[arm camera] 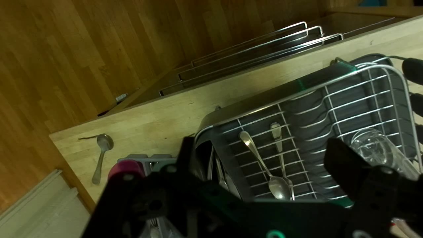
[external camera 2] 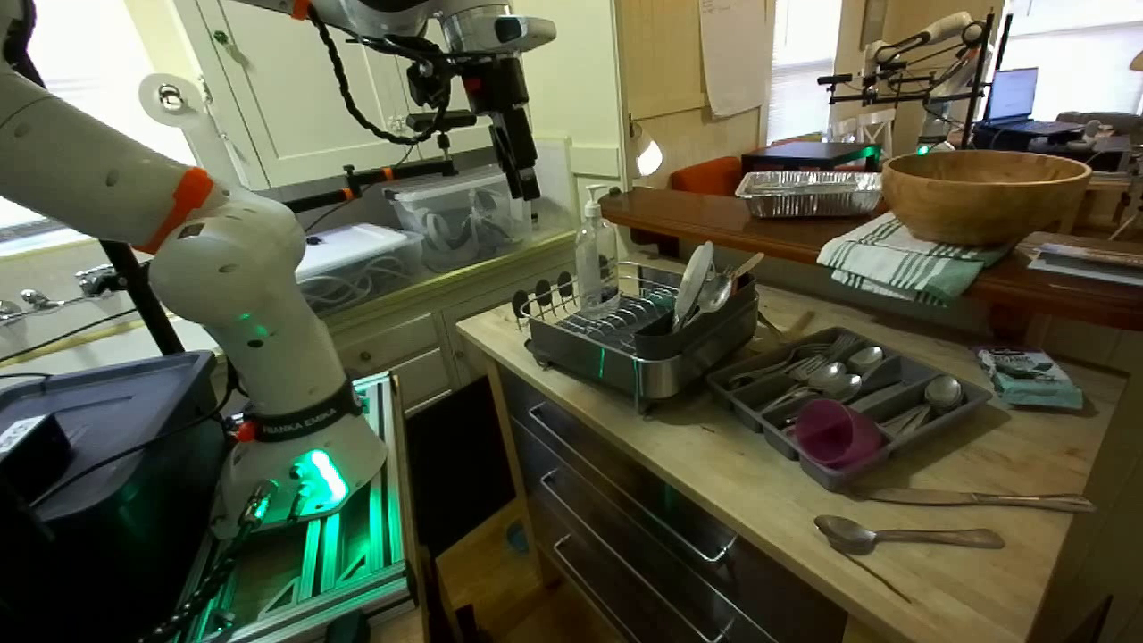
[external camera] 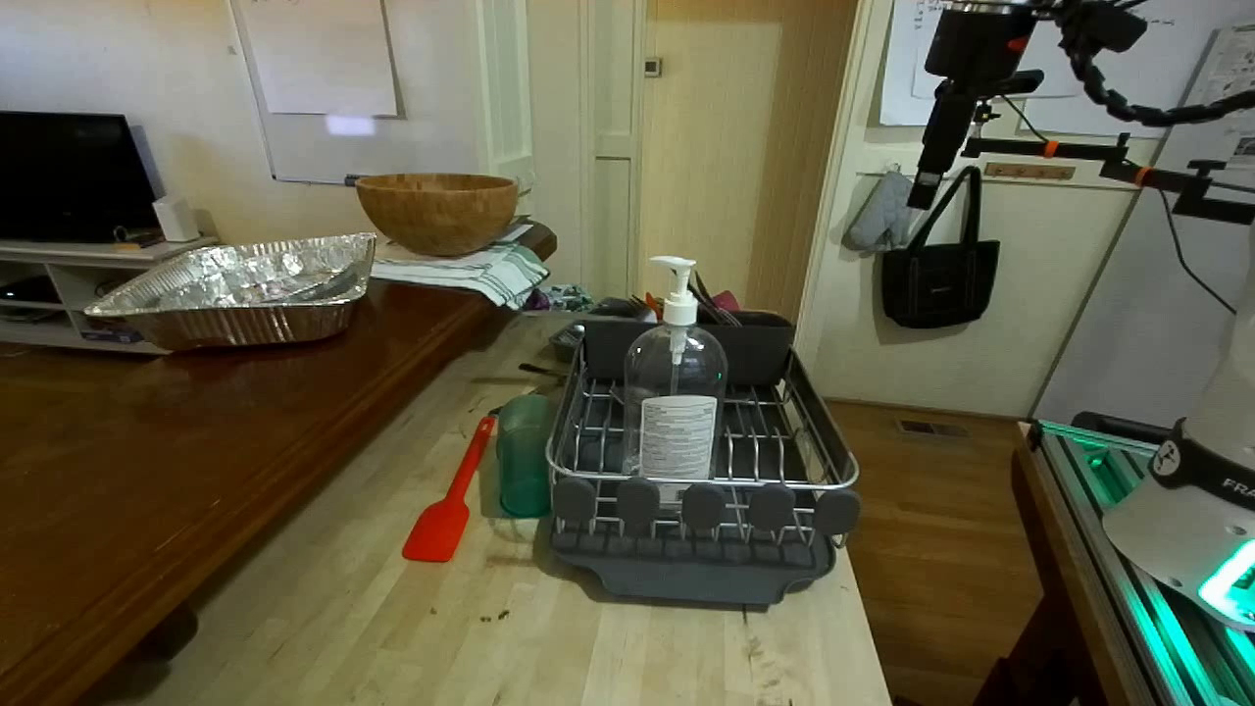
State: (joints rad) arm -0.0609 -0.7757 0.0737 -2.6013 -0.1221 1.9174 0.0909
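Observation:
My gripper [arm camera: 261,148] is open with nothing between its fingers. In both exterior views the gripper [external camera: 922,191] [external camera 2: 527,187] hangs in the air, pointing down, higher than the dish rack [external camera: 696,577] [external camera 2: 585,353] on the counter and apart from it. Past the jaws, the wrist view looks down on the rack [arm camera: 251,105], where a spoon [arm camera: 279,188] lies on the wires across a second utensil [arm camera: 277,132]. A clear pump bottle [external camera: 677,392] [external camera 2: 594,254] stands upright in the rack. More cutlery and a white utensil [external camera 2: 694,277] stand in the caddy [external camera 2: 656,344] at its end.
A green cup [external camera: 525,456] and red spatula [external camera: 456,500] lie beside the rack. Behind the caddy sits a cutlery tray [external camera 2: 777,438] with a pink cup [external camera 2: 835,433]; a knife [external camera 2: 973,500] and spoon [external camera 2: 848,534] lie nearby. The raised ledge bears a foil pan [external camera: 245,324] and wooden bowl [external camera: 436,216].

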